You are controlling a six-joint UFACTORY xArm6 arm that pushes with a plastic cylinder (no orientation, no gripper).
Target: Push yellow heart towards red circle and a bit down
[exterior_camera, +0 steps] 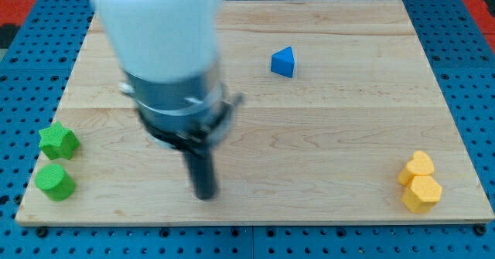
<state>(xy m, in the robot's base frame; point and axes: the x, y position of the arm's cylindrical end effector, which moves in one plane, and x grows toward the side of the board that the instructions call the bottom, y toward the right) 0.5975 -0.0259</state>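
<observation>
**Tip a long way out, heart untouched, and no red circle in sight**

Here we go, I'm looking down on the wooden board (309,135) and my tip (205,195) sits low on the view's left half, near the bottom edge. There is no claw on this arm to open or close, only the straight dark rod, and it touches no block at all.

The yellow heart (416,167) is far away, at about three o'clock from my tip, down in the board's bottom right corner. It touches a yellow hexagon (422,193), which sits at six o'clock from it. That pairing matters: a careless shove could drag both along.

Over at nine o'clock from my tip are a green star (58,141) and, just beneath it, a green cylinder (54,182), both hugging the left edge. A blue block (283,62), wedge-like, sits up at roughly one o'clock from my tip, well apart from everything.

The red circle? I can't find it. The arm's pale body covers much of the upper left of the board, so it may be hidden under there, but I cannot tell.

By my reading I'm in the approach step, with the push itself not begun. If the circle is indeed leftward, I'd swing the tip round to the heart's three o'clock side, slightly high, then press it left and a touch downward, clear of the hexagon.
</observation>
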